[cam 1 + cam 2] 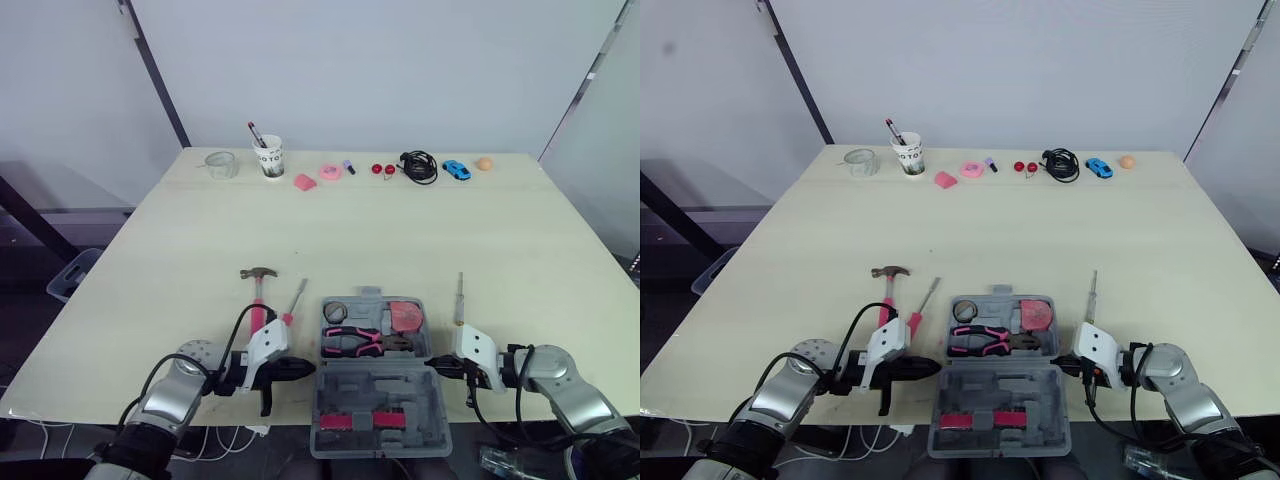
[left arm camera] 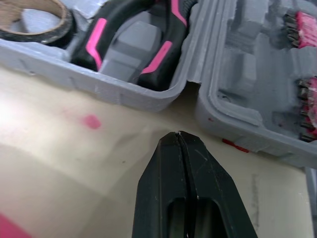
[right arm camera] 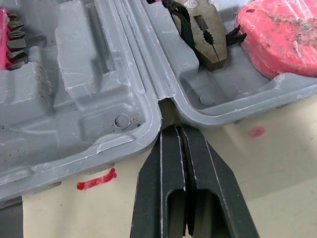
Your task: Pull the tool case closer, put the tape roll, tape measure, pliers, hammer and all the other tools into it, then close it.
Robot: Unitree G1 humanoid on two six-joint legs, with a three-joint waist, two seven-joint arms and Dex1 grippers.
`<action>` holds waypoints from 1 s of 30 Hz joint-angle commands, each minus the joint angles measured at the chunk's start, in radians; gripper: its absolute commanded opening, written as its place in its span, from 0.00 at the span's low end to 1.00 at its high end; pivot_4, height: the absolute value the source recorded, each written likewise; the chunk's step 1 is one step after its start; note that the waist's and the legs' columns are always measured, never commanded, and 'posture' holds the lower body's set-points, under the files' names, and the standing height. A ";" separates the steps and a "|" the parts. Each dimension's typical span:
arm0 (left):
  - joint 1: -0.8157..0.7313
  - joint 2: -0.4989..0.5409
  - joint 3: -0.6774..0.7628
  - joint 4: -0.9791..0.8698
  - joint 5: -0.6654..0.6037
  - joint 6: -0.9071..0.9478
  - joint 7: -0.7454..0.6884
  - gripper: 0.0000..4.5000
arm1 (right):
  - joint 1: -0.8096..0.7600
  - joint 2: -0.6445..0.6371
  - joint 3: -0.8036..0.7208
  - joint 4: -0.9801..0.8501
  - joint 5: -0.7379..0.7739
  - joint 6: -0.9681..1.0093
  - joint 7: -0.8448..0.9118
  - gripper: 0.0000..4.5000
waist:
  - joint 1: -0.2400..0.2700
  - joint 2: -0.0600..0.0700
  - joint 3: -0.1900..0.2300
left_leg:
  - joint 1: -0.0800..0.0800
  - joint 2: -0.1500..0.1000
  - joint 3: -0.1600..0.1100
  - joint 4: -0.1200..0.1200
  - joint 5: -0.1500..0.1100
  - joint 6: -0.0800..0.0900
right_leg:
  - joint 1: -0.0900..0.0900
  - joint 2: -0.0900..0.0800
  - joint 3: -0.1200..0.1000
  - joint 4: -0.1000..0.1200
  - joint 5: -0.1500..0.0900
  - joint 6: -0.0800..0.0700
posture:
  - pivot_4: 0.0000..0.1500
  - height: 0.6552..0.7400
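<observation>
The grey tool case (image 1: 378, 395) lies open at the table's near edge. Its far half holds a tape roll (image 1: 335, 312), pink-and-black pliers (image 1: 365, 342) and a pink tape measure (image 1: 405, 317); the near half carries pink bits (image 1: 362, 421). Left of the case lie a pink-handled hammer (image 1: 260, 290) and a small screwdriver (image 1: 295, 303). Another screwdriver (image 1: 459, 298) lies on the right. My left gripper (image 1: 311, 367) is shut, its tip at the case's left hinge end (image 2: 190, 94). My right gripper (image 1: 431, 362) is shut, its tip touching the right hinge end (image 3: 163, 106).
Along the table's far edge stand a glass jar (image 1: 221, 164), a paper cup with a pen (image 1: 269, 156), pink bits (image 1: 305, 182), a pink ring (image 1: 331, 172), a black cable (image 1: 419, 166), a blue toy car (image 1: 456, 170) and an orange ball (image 1: 484, 163).
</observation>
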 commanded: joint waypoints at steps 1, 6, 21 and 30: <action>-0.006 -0.005 -0.023 0.014 0.006 0.001 -0.016 0.01 | -0.015 0.006 0.008 -0.012 -0.004 -0.018 0.003 0.00 | 0.000 0.000 0.000 | 0.000 0.000 0.000 0.000 0.000 0.000 | 0.000 0.000 0.000 0.000 0.000 0.000 | 1.00 1.00; -0.033 -0.041 -0.036 0.029 0.016 -0.005 0.001 0.01 | -0.017 0.014 0.013 -0.012 -0.008 -0.017 0.000 0.00 | 0.000 0.000 0.000 | 0.000 0.000 0.000 0.000 0.000 0.000 | 0.000 0.000 0.000 0.000 0.000 0.000 | 1.00 1.00; -0.073 -0.090 -0.038 0.051 0.042 -0.011 0.021 0.01 | -0.018 0.019 0.008 -0.014 -0.012 -0.018 0.008 0.00 | 0.002 0.000 -0.001 | 0.000 0.000 0.000 0.002 0.000 0.000 | 0.001 0.001 0.001 0.001 0.000 0.000 | 1.00 1.00; -0.093 -0.102 -0.031 0.042 0.042 0.012 0.028 0.01 | -0.056 0.043 -0.012 0.019 0.001 -0.019 -0.005 0.00 | 0.001 0.000 -0.001 | 0.000 0.000 0.000 0.002 0.000 0.000 | 0.001 0.001 0.001 0.001 0.000 0.000 | 1.00 1.00</action>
